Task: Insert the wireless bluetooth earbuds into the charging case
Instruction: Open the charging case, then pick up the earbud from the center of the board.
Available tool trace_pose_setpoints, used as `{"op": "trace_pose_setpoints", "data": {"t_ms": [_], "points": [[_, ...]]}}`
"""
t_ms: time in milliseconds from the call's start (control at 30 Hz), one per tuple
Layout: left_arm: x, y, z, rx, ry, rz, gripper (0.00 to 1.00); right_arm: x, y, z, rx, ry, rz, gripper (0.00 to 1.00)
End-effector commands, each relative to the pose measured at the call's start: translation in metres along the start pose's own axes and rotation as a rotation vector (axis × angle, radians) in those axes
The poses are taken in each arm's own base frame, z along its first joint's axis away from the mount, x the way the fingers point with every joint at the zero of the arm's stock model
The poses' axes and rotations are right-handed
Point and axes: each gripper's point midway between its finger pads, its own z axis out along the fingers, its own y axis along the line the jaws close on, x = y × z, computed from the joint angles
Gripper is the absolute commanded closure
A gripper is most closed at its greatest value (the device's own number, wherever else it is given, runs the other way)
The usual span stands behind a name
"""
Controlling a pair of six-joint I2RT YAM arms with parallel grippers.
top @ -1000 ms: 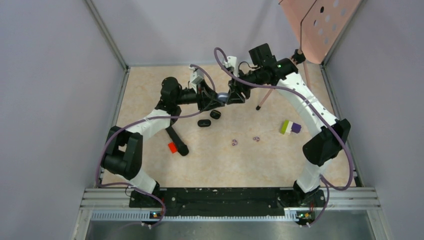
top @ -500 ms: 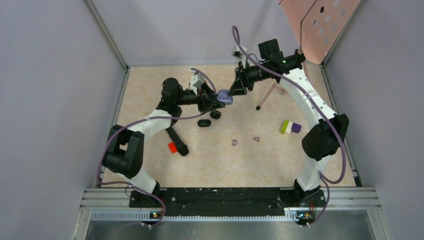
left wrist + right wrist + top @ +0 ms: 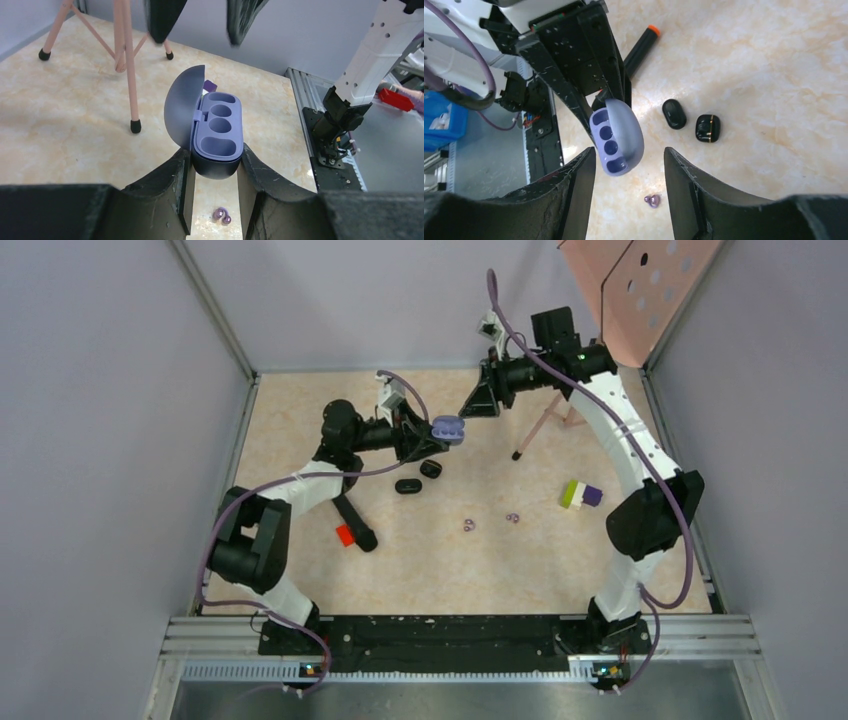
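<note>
The right gripper (image 3: 478,405) is backing off toward the upper right of the overhead view. A second ago it was pressed up against the purple charging case (image 3: 217,135) at mid-frame; now it is hanging clear of it, its jaws spread and carrying nothing. The left gripper (image 3: 432,432) is clenching the base of the case and holding it off the table, and has not budged. The lid (image 3: 180,110) is standing swung open to the left in the left wrist view, and the wells are showing bare, so the opening step looks done and the loading has not started. The pale purple earbuds (image 3: 469,525) are lying on the tabletop below centre of the overhead view, with a second little purple cluster (image 3: 512,517) just to their right, both well apart from the case. Two black cases (image 3: 407,486) are sitting beneath the left gripper. The freed right arm is probably the one to go down for a bud next.
</note>
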Motion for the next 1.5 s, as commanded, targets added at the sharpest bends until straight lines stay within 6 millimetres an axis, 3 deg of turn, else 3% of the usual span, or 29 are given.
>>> {"op": "trace_pose_setpoints", "data": {"t_ms": [0,100,267,367,567,700,800,967,1200,1467], "points": [[-0.009,0.01,-0.009,-0.045,-0.052,-0.042,1.0,-0.045,0.018,-0.048,0.058,-0.133,-0.101,0.48],[-0.009,0.012,-0.016,-0.059,-0.051,-0.063,1.0,-0.022,0.002,-0.061,0.136,-0.103,-0.112,0.48],[-0.01,0.015,-0.028,-0.094,-0.059,-0.12,1.0,0.069,-0.029,-0.064,0.243,0.124,-0.305,0.6],[-0.009,0.018,-0.039,-0.133,-0.064,-0.161,1.0,0.111,-0.038,-0.063,0.231,0.236,-0.418,0.66],[-0.002,0.024,-0.056,-0.202,-0.057,-0.207,1.0,0.174,-0.064,-0.056,0.187,0.417,-0.493,0.72],[0.001,0.026,-0.06,-0.22,-0.041,-0.213,1.0,0.197,-0.081,-0.047,0.214,0.47,-0.346,0.72],[0.001,0.027,-0.061,-0.228,-0.035,-0.214,1.0,0.214,-0.097,-0.04,0.317,0.498,-0.117,0.72],[0.001,0.029,-0.062,-0.244,-0.032,-0.222,1.0,0.24,-0.104,-0.031,0.375,0.545,0.143,0.71],[0.004,0.034,-0.066,-0.272,-0.026,-0.239,1.0,0.264,-0.103,-0.017,0.372,0.612,0.196,0.67],[0.005,0.035,-0.071,-0.289,-0.017,-0.242,1.0,0.279,-0.107,-0.01,0.374,0.672,0.209,0.71]]}}
